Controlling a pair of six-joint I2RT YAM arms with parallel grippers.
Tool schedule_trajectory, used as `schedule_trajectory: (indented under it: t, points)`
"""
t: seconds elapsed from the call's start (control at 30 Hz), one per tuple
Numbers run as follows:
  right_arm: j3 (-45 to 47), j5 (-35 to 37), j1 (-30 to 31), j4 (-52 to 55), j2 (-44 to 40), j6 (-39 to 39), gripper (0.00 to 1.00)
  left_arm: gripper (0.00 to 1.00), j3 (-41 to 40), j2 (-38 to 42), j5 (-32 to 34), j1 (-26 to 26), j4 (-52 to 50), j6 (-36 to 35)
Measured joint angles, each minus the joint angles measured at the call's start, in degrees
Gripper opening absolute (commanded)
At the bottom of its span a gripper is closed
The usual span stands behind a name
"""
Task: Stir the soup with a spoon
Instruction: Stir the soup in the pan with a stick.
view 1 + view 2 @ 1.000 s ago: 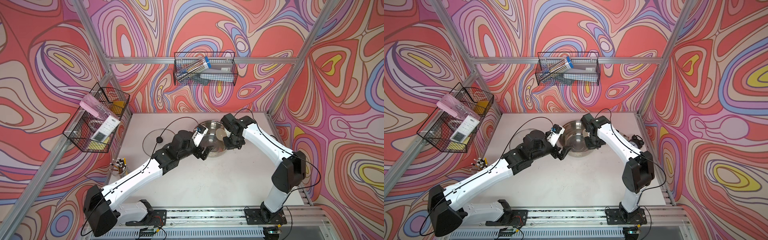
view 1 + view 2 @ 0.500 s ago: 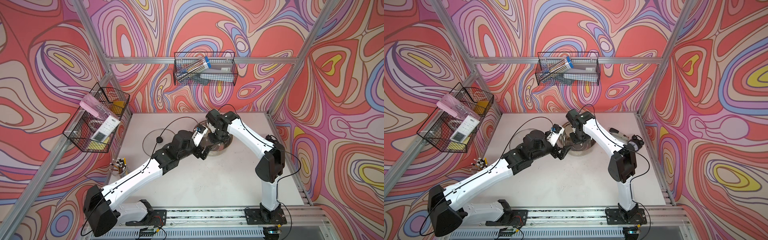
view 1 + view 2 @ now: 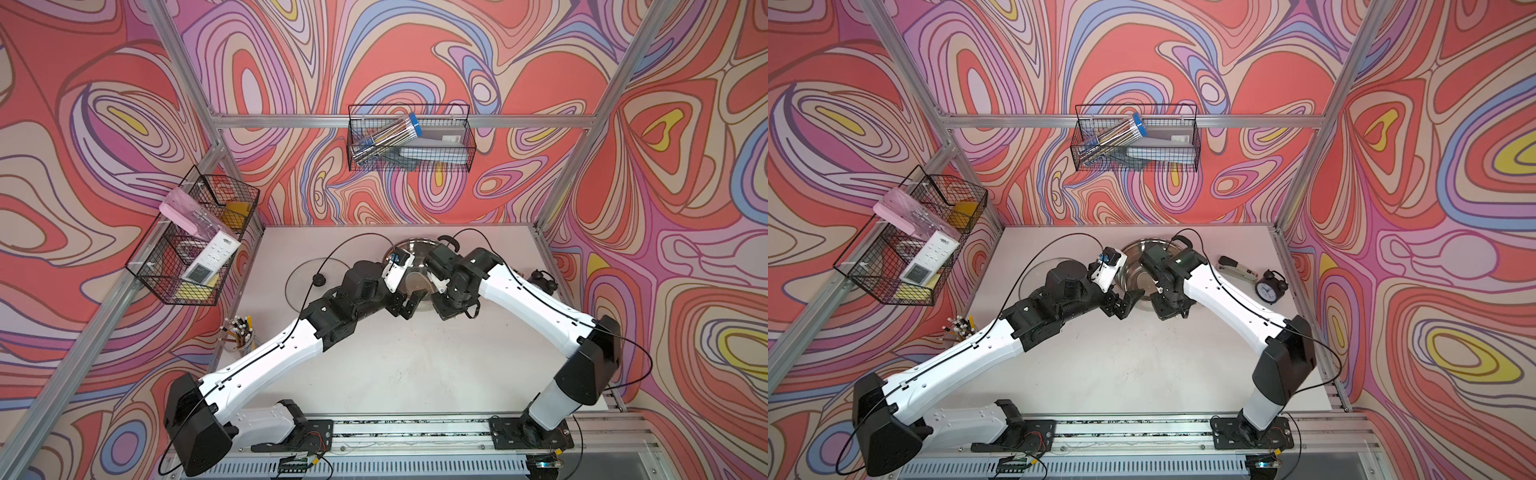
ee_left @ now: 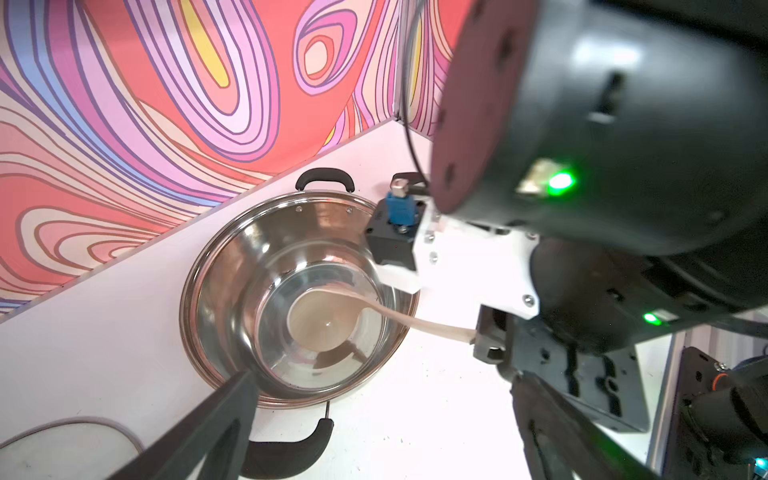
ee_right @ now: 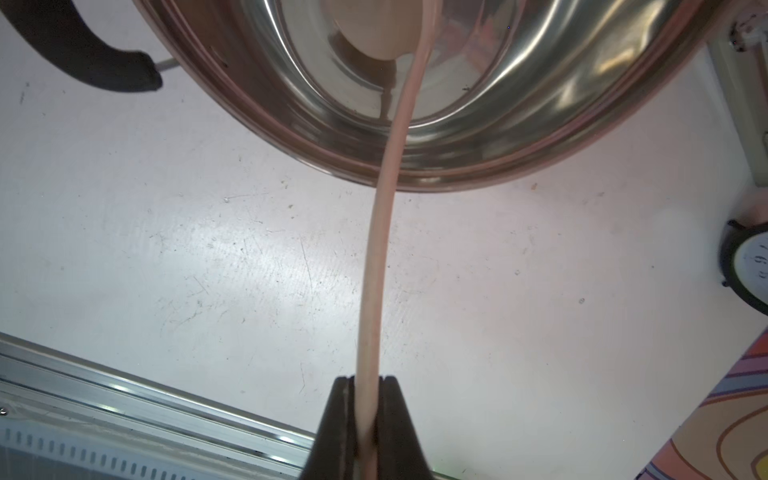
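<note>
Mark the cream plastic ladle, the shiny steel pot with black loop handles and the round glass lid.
cream plastic ladle [image 4: 322, 320]: left wrist view, on its round bowl.
shiny steel pot [image 4: 232, 266]: left wrist view, on its inner wall.
round glass lid [image 3: 318, 281]: in a top view, on its black knob.

I see a lid [image 3: 302, 269] flat on the table [image 3: 407, 365], pencils [image 3: 240, 330] by the wall, a stapler [image 3: 1235, 267] beside a clock [image 3: 1268, 289].
</note>
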State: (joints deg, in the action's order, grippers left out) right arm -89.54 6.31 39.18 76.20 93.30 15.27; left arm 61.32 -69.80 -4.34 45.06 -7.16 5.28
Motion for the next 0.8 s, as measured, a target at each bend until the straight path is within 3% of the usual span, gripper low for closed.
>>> schedule_trajectory:
  t: [0.27, 0.6, 0.8]
  points:
    - [2.1, 3.9, -5.1, 0.1, -1.5, 1.7, 0.00, 0.99, -0.4, 3.7, 0.9, 1.2, 0.2, 2.0]
    - [-11.5, 5.5, -8.0, -0.6, 11.2, 2.3, 0.00, 0.99, -1.7, 8.3, 2.6, 2.6, -3.2, 4.1]
    - [-14.2, 3.0, -7.9, -2.1, 12.1, 2.4, 0.00, 0.99, -2.1, 11.7, 3.8, 2.6, -5.6, 5.2]
